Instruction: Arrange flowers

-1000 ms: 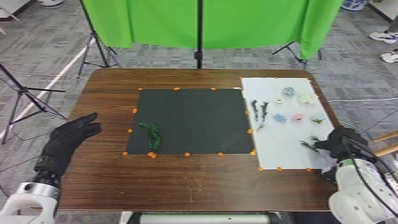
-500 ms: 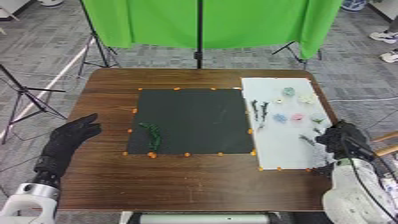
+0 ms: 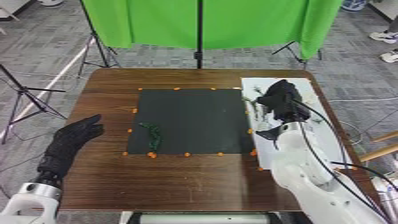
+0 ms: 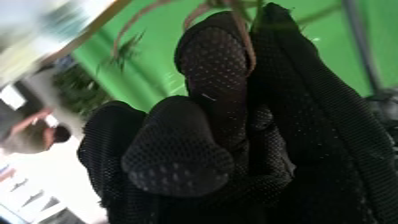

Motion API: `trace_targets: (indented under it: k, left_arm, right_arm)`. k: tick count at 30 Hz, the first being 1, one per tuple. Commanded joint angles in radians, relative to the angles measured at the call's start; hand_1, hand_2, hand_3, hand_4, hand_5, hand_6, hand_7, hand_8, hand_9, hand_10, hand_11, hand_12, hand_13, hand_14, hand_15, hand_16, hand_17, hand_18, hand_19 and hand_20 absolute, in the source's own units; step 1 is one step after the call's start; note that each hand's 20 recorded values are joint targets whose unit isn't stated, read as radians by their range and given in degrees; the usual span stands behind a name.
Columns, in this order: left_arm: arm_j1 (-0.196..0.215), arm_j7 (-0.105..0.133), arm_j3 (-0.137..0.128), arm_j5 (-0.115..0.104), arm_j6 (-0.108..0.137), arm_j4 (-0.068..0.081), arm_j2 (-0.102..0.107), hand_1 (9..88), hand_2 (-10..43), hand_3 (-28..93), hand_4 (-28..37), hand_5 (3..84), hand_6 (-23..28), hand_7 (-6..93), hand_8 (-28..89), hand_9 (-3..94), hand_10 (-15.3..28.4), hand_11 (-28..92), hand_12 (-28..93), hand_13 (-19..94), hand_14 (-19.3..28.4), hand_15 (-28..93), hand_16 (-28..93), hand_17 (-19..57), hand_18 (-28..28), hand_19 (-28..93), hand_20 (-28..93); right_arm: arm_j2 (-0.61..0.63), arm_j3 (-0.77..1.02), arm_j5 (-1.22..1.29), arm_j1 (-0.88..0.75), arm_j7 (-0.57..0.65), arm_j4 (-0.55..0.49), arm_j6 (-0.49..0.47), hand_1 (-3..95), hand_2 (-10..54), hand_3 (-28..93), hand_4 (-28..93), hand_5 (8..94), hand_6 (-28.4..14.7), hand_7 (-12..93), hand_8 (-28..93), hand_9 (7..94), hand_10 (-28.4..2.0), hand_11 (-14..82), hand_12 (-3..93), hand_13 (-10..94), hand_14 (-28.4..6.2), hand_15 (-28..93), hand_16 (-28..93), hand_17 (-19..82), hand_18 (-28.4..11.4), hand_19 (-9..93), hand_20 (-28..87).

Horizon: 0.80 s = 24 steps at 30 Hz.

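1 stem (image 4: 243,35) pinched in R robot hand (image 3: 282,102), pt. cut off.

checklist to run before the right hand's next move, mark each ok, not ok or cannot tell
1. Brown stem held by the right hand: ok, pinched
2. Right hand over the black mat: not ok, over the white sheet
3. Left hand out of the way: ok, left of the mat
4. Green sprig on the mat: ok, in its near left part
5. Pieces under the right hand undisturbed: cannot tell, hidden
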Motion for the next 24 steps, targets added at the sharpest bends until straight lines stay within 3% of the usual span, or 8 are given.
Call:
trace_targets:
  k: [1,9,16,24]
  left_arm:
    - [-0.005,-0.010,0.018,0.005,-0.014,0.015,-0.001,25.9,4.9,65,-23.7,44.1,6.2,8.1,-5,42.9,14.7,16,11,36,18.7,14,1,10.7,12.5,9,20]
    - [-0.017,-0.007,0.036,0.008,-0.021,0.027,-0.008,25.9,4.7,65,-23.6,44.1,6.2,7.9,-5,42.9,14.6,16,11,36,18.6,14,1,10.6,12.6,9,20]
    - [-0.013,-0.008,0.034,0.007,-0.019,0.026,-0.007,25.9,4.5,65,-23.6,44.0,6.1,8.0,-5,42.9,14.7,16,11,36,18.7,14,1,10.6,12.6,9,20]
    - [-0.017,-0.015,0.034,0.008,-0.035,0.028,-0.007,25.7,4.4,65,-23.3,44.0,6.2,7.9,-5,42.8,14.6,16,11,36,18.6,14,1,10.5,12.6,9,20]
  right_arm:
    - [-0.154,-0.200,0.057,0.188,-0.054,0.122,0.011,59.6,-9.5,53,-9,78.8,-2.4,36,18,90.3,-11.6,39.0,33.1,94,-1.2,64,31,70,-12.2,93,58]
    - [-0.235,-0.284,0.113,0.244,-0.068,0.227,0.006,59.6,-9.5,53,-9,78.8,-2.4,36,18,90.2,-11.5,39.6,32.4,94,-1.2,64,31,70,-12.2,93,59]
    - [-0.263,-0.317,0.150,0.228,-0.067,0.238,-0.010,59.5,-9.5,53,-9,78.8,-2.3,36,18,90.2,-11.6,39.9,31.9,94,-1.1,64,30,70,-12.2,93,58]
    - [-0.270,-0.355,0.254,0.220,-0.056,0.234,0.001,59.4,-9.5,53,-9,78.8,-2.6,36,18,90.2,-11.8,39.9,30.8,94,-1.3,64,30,71,-11.8,93,57]
